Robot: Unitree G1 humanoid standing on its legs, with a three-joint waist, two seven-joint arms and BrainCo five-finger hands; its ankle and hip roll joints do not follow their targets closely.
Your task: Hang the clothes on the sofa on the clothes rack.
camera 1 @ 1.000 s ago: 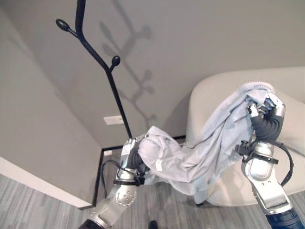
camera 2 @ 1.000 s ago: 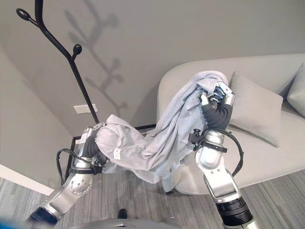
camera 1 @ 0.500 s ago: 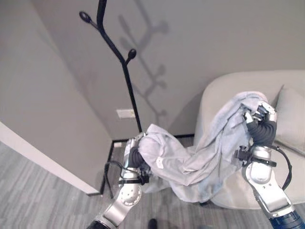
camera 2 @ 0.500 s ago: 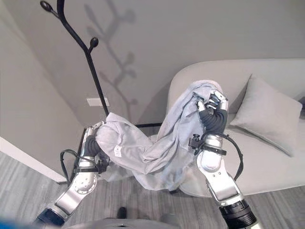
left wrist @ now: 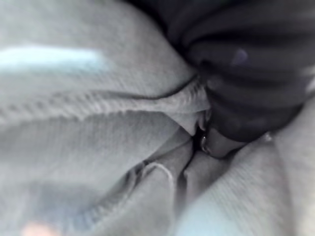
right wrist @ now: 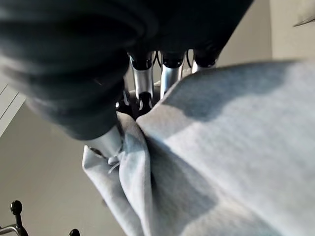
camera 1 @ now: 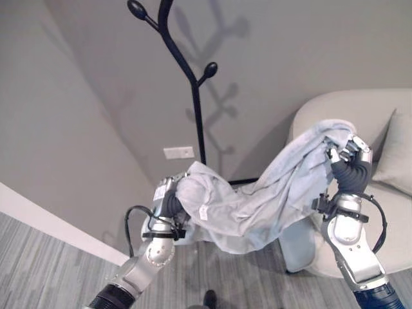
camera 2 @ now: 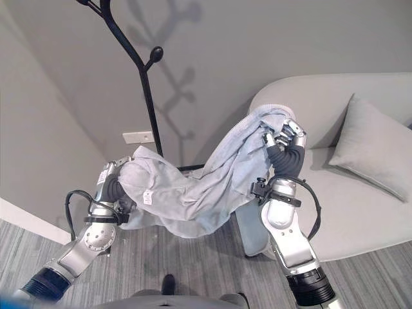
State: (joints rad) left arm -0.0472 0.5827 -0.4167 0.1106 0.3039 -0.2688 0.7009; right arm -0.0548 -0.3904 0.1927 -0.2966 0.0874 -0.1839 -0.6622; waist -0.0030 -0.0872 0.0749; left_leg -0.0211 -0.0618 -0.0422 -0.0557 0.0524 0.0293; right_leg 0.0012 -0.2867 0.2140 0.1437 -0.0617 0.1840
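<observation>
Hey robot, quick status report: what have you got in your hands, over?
Left hand buried in cloth, grip unseen. Right hand shut on the grey garment, slung between both, off the sofa. Clothes rack behind, pegs bare.

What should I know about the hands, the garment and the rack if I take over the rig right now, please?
Left hand: fingers hidden under the cloth.
Right hand: shut on the garment's upper edge.
Light grey garment: lifted off the sofa, slung between both hands.
Black clothes rack: stands behind the left hand, hooks bare.
Done: garment picked up.
Left: raise it and hang it on a hook.
</observation>
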